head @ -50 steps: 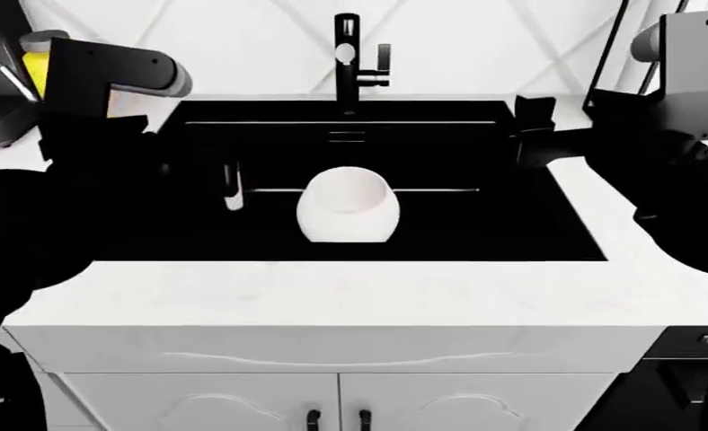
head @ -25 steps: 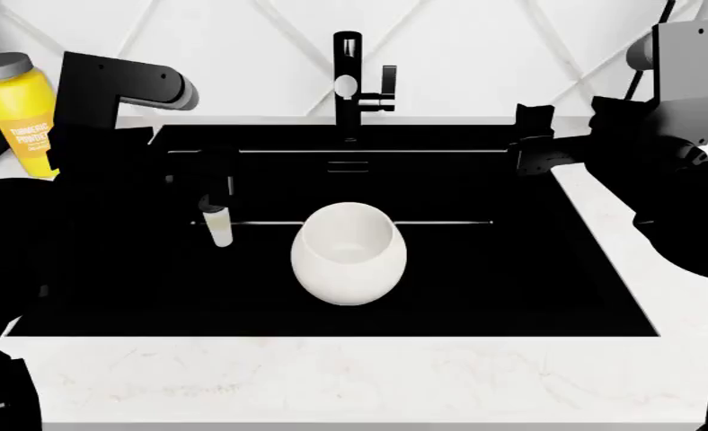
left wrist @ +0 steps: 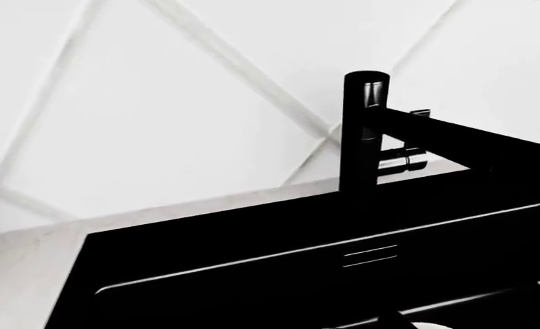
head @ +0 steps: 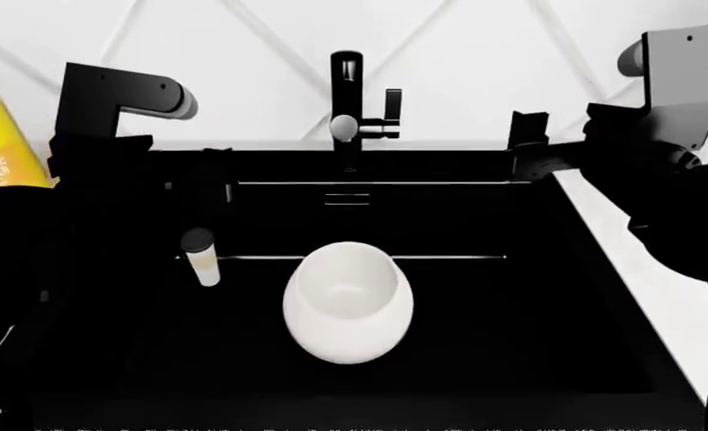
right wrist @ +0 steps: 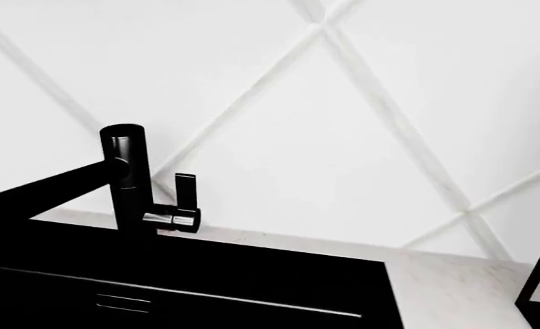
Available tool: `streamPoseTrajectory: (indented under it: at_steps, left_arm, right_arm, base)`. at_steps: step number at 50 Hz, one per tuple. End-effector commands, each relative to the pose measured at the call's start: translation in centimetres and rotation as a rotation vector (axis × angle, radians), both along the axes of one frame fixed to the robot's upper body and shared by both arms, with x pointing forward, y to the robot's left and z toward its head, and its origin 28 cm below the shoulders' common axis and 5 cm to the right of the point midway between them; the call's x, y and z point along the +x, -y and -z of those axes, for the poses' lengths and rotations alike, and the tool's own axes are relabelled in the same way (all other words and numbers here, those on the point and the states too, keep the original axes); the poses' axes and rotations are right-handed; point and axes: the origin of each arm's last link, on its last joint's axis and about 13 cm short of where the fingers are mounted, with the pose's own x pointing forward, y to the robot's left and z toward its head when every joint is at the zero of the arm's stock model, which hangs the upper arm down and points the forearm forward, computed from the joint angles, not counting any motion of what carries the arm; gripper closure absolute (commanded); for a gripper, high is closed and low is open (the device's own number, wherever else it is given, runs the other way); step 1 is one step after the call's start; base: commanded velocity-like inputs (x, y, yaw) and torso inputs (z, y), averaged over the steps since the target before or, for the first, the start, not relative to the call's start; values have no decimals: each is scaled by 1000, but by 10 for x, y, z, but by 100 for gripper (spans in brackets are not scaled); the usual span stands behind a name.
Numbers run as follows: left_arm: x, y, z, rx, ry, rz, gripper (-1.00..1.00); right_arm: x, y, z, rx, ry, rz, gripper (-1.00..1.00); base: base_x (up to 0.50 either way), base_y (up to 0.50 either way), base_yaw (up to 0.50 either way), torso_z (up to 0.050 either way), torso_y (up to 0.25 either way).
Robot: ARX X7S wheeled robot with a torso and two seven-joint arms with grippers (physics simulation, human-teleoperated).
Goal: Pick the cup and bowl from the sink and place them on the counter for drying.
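The white bowl (head: 347,301) lies in the middle of the black sink (head: 486,296). The slim cream cup (head: 199,258) with a dark grey top stands upright to the bowl's left, apart from it. My left gripper (head: 217,178) hangs over the sink's back left, above and behind the cup. My right gripper (head: 529,148) hovers at the sink's back right corner. The left gripper is black against black, so its jaws do not show. Both wrist views show the faucet, the basin's rear wall (left wrist: 297,274) (right wrist: 206,288) and the tiled wall.
The black faucet (head: 347,99) stands at the back middle of the sink and shows in both wrist views (left wrist: 366,137) (right wrist: 128,178). A yellow bottle (head: 1,148) stands at the far left. The white counter (head: 672,323) runs along the sink's right side.
The head view has moved closer and tilted down: bowl and cup look larger and lower, the front counter has dropped out of view. The arms stay over the sink's back corners.
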Motion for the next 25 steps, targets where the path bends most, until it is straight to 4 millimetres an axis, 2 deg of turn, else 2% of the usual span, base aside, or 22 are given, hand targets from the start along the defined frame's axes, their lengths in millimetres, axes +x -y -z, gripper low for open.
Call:
streamPoseTrajectory:
  at_steps: [1, 18, 25]
  left_arm:
    - [0, -1, 2, -1, -4, 0, -100]
    - [-1, -1, 6, 4, -14, 0, -100]
    - [0, -2, 11, 8, -32, -8, -100]
  right_arm:
    - [0, -1, 3, 1, -14, -2, -100]
    - [-1, -1, 8, 2, -27, -4, -100]
    - [-1, -2, 9, 9, -39, -5, -100]
  base:
    - [242, 0, 0, 0, 10]
    - [198, 0, 0, 0, 0]
    - [7, 0, 0, 0, 1]
